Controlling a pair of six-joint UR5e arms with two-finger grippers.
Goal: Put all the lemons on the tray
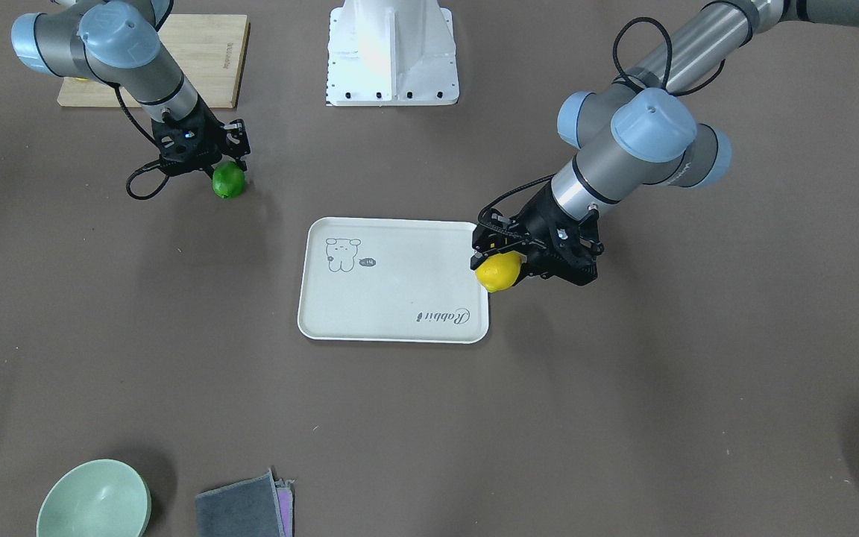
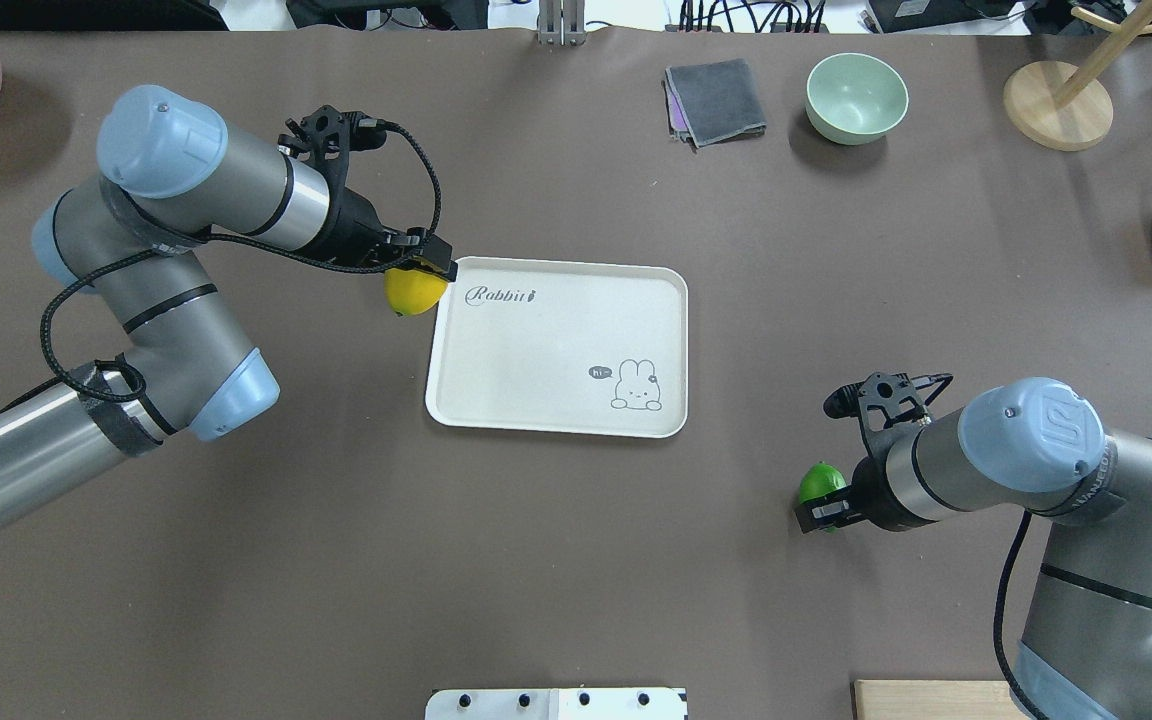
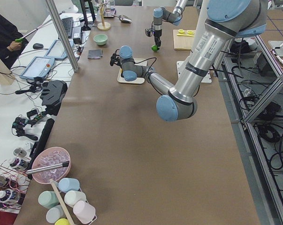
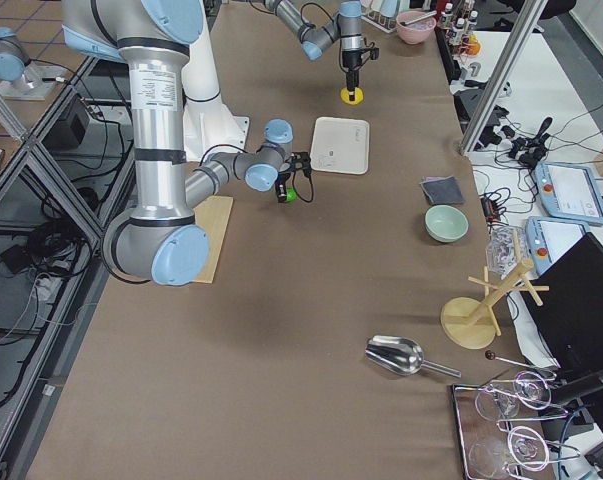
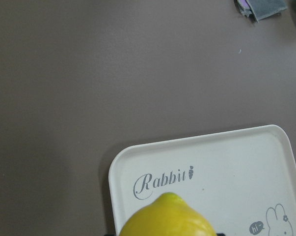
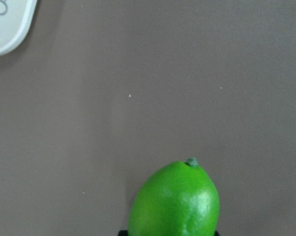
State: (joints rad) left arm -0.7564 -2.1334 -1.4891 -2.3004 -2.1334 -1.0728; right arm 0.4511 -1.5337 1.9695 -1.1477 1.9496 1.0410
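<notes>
The left tool (image 2: 428, 268) is clenched on the yellow lemon (image 2: 412, 293), which fills the space between its fingers with its pointed tip facing away from the wrist. Just under and ahead of that tip lies the corner of the cream tray (image 2: 536, 360), the one carrying the "Rabbit" script. In the overhead view the lemon sits at the tray's outer edge, while from the front it overlaps the rim. I cannot tell how high above the bench (image 2: 556, 560) it is held. Further out from this tool is the tray's rabbit drawing at the opposite corner. Well beyond the tray, a folded grey cloth (image 2: 714, 100) lies beside a pale green bowl (image 2: 856, 97).

The right tool (image 2: 824, 500) is grasping the green lemon (image 2: 820, 482), stem end pointing away from the wrist. Directly ahead of it is only bare brown bench. The tray is well apart from this tool, and only one rounded corner of it shows at the far upper left of the right wrist view. Behind this tool, back towards the robot's base, lies a bamboo board (image 1: 206, 60).

Both lemons are off the tray's surface, each in a tool's grip.
</notes>
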